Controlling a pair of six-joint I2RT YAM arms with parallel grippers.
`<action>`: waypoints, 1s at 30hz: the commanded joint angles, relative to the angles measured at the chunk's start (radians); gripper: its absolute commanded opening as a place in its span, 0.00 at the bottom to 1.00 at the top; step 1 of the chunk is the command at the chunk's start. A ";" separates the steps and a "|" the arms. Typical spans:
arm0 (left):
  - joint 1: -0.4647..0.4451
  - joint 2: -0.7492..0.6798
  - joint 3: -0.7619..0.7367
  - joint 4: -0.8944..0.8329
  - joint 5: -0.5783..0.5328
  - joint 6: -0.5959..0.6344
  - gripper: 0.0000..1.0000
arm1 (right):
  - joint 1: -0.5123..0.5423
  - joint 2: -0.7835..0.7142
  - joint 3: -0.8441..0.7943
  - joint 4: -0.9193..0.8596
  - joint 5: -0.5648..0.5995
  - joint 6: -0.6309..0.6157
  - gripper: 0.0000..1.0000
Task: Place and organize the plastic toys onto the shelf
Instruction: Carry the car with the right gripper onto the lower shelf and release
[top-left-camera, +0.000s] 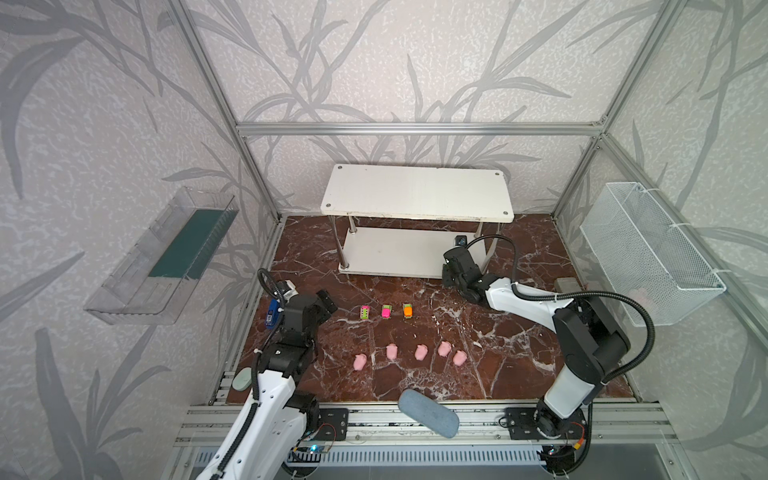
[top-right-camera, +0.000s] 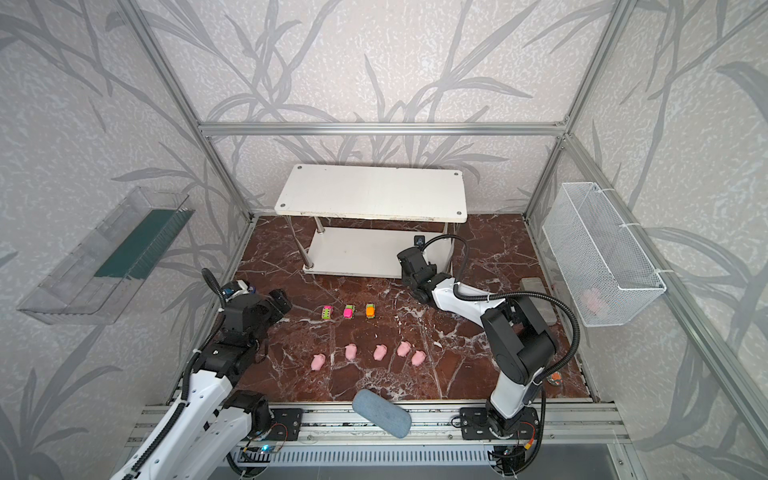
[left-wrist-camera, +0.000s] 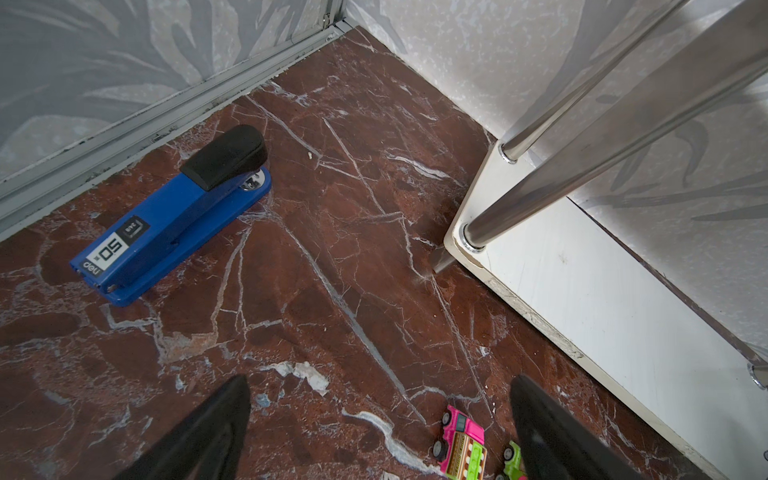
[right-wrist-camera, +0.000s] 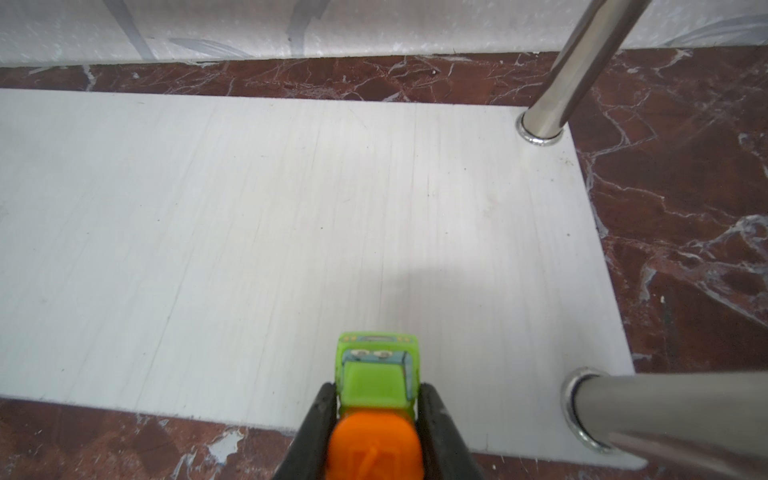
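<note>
- A grey-blue oblong fabric pouch (top-left-camera: 429, 413) lies farthest in front of the white two-tier shelf (top-left-camera: 417, 189), at the front edge of the red-brown marble tabletop (top-left-camera: 505, 353).
- Five small pale-pink plastic pigs sit in a loose row, well in front of the shelf: one (top-left-camera: 359, 362) at the left end, then (top-left-camera: 391, 351), (top-left-camera: 421, 353), (top-left-camera: 444, 348) and (top-left-camera: 459, 358), the last two just beside each other.
- Closer to the shelf, three tiny toy cars stand side by side: two pink-and-green cars (top-left-camera: 365, 312) (top-left-camera: 386, 311) and an orange-and-green car (top-left-camera: 407, 310).
- The left gripper (left-wrist-camera: 379, 397) is off the shelf's front-left corner, just beside the leftmost car, with its black fingers (left-wrist-camera: 216, 419) spread wide around nothing.
- A blue stapler with a black top (left-wrist-camera: 166, 220) lies on the tabletop, left of the shelf's front.
- The right gripper (right-wrist-camera: 377, 392) pinches a second orange-and-green toy car (right-wrist-camera: 374, 446) by its sides. The car's nose is over the front edge of the shelf's lower board (right-wrist-camera: 249, 208), near the right front chrome post (right-wrist-camera: 665, 403). I cannot tell if the car touches the board.
</note>
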 joint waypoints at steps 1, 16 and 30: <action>-0.002 0.000 -0.009 0.013 -0.002 -0.012 0.95 | -0.008 0.039 0.042 0.011 0.019 0.004 0.27; -0.001 0.005 -0.011 0.014 -0.008 -0.010 0.95 | -0.051 0.102 0.057 0.044 -0.007 0.020 0.27; -0.002 0.003 -0.012 0.013 -0.009 -0.009 0.95 | -0.056 0.101 0.047 0.056 -0.009 0.024 0.44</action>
